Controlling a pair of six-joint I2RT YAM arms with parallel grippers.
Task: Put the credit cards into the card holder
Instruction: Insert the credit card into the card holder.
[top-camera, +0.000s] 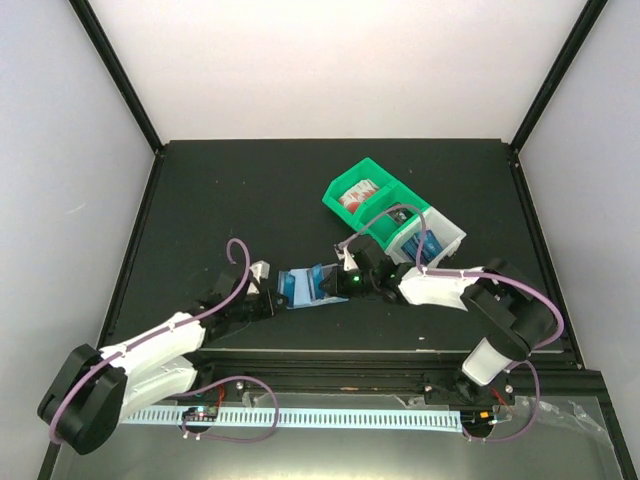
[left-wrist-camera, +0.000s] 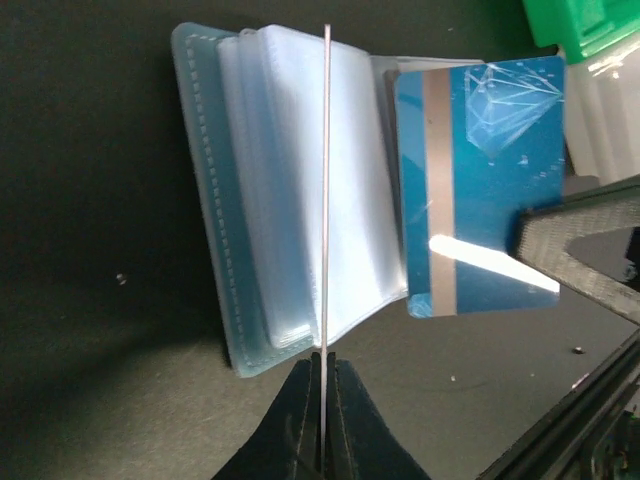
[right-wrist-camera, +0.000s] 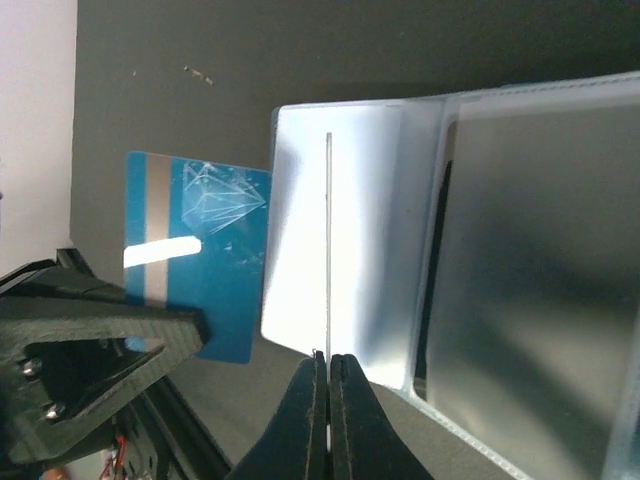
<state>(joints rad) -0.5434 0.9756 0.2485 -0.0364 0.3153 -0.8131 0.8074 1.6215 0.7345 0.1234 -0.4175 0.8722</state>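
The card holder (top-camera: 312, 283) lies open on the black table, its clear sleeves (left-wrist-camera: 270, 200) fanned up and its right half (right-wrist-camera: 540, 260) flat. My left gripper (left-wrist-camera: 324, 356) is shut on one blue credit card, edge-on (left-wrist-camera: 327, 200) in its own view. In the right wrist view that card (right-wrist-camera: 215, 270) faces the camera under the left fingers (right-wrist-camera: 110, 335), its right edge just left of a sleeve. My right gripper (right-wrist-camera: 328, 357) is shut on another card, edge-on (right-wrist-camera: 328, 250) over a bright sleeve. That card (left-wrist-camera: 490, 180) shows flat in the left wrist view, clamped by the right fingers (left-wrist-camera: 575, 250).
A green bin (top-camera: 365, 190) and a white bin (top-camera: 430, 235) stand just behind the right gripper (top-camera: 345, 282). The left gripper (top-camera: 272, 298) works close to the table's front rail (top-camera: 380, 350). Walls enclose the table on three sides.
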